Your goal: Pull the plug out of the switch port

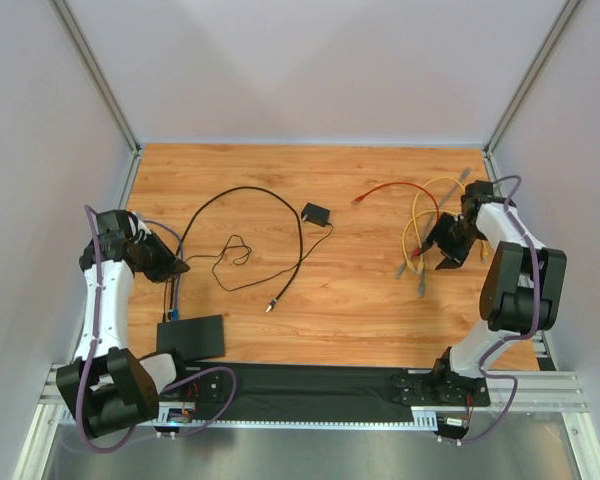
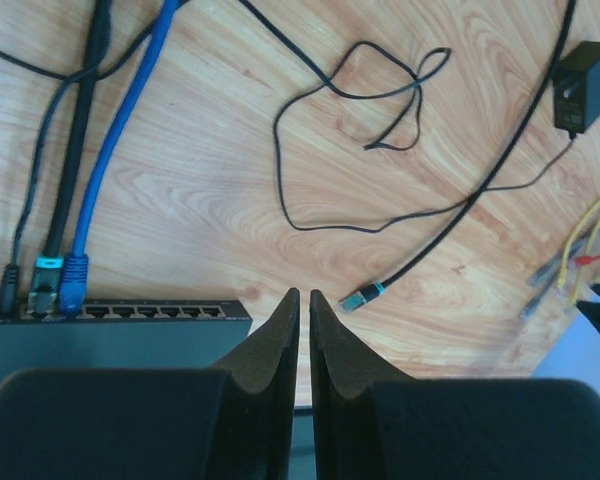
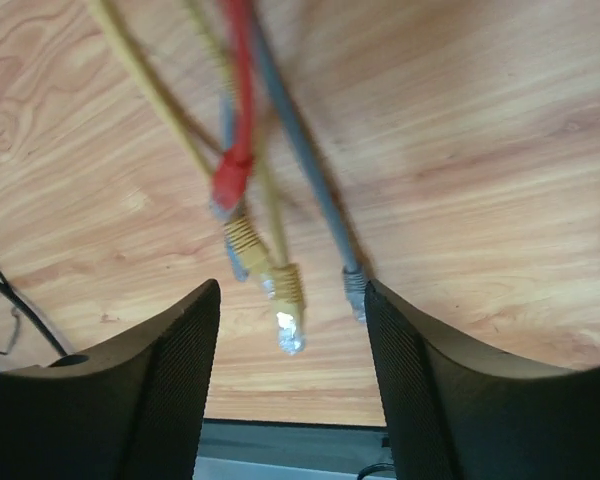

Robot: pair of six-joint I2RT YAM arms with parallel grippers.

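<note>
The switch port (image 1: 190,336) is a flat black box at the near left of the table. In the left wrist view it (image 2: 110,335) shows its row of sockets. A blue plug (image 2: 74,286), a teal-tipped black plug (image 2: 45,290) and a thin black plug (image 2: 8,285) sit in its left end. My left gripper (image 2: 300,296) is shut and empty. It hovers straight beyond the switch in the top view (image 1: 178,266). My right gripper (image 3: 292,290) is open and empty over loose cable ends at the far right (image 1: 442,250).
A loose black cable ends in a teal plug (image 2: 363,295) just right of my left fingertips. A small black adapter (image 1: 315,214) with a thin cord lies mid-table. Yellow (image 3: 288,288), red (image 3: 232,175) and grey (image 3: 354,285) plugs lie under my right gripper. A black mat (image 1: 320,392) lines the near edge.
</note>
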